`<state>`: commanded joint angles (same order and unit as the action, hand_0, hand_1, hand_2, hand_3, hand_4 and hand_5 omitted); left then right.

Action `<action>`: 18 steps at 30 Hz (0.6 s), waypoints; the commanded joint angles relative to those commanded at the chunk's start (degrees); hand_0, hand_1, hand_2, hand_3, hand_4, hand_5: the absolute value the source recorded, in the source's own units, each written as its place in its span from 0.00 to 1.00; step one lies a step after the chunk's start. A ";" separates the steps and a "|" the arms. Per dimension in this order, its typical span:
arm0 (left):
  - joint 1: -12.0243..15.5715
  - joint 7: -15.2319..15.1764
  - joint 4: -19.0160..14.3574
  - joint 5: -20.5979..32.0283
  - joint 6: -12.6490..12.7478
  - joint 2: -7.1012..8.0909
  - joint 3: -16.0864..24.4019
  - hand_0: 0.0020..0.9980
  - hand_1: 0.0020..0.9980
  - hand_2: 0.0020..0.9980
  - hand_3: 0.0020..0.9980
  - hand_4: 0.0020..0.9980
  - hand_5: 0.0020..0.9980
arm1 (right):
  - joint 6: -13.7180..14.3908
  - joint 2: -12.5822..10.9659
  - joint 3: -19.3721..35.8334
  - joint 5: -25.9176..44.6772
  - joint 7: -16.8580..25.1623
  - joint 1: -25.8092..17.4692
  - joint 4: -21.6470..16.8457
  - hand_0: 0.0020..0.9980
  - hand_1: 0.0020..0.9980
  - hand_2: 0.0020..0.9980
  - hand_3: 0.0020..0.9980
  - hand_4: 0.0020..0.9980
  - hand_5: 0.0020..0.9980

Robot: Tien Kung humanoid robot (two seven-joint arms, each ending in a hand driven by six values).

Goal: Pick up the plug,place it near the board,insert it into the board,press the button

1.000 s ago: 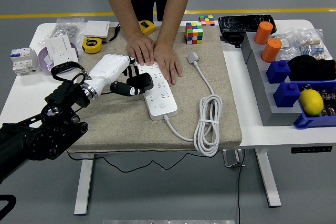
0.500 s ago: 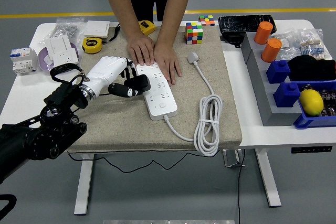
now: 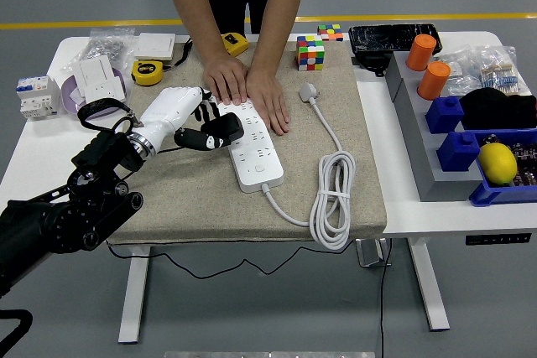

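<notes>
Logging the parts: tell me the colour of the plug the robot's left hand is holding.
Black. The plug shows best in the head view, held in the left hand at the white power strip.

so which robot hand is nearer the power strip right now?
Left. The left hand holds the black plug right at the power strip's left edge. The right hand isn't in view. A person's hands press the strip's far end.

Left hand [image 3: 195,123] clutching black plug [image 3: 220,132]
</notes>
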<state>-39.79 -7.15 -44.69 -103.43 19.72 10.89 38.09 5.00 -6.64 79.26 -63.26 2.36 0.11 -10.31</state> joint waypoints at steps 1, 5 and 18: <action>-0.03 0.00 0.19 0.56 -0.07 -0.25 -0.06 0.46 0.42 0.35 0.36 0.58 0.13 | -0.01 0.00 -0.02 -0.05 -0.01 0.01 0.00 0.96 0.90 0.85 0.88 1.00 0.94; -0.08 -0.11 0.58 2.69 -0.16 -1.09 -0.06 0.46 0.42 0.35 0.36 0.58 0.13 | -0.03 0.05 -0.20 -0.09 0.03 0.02 0.00 0.96 0.90 0.85 0.88 1.00 0.94; -0.95 -0.36 2.27 4.63 -0.20 -1.74 -1.38 0.46 0.42 0.35 0.36 0.59 0.13 | -0.04 -0.05 -0.32 -0.11 -0.01 0.04 0.00 0.96 0.90 0.85 0.88 1.00 0.94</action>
<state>-40.74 -7.51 -42.42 -98.79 19.51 9.15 36.71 4.95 -6.69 78.94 -63.37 2.34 0.14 -10.31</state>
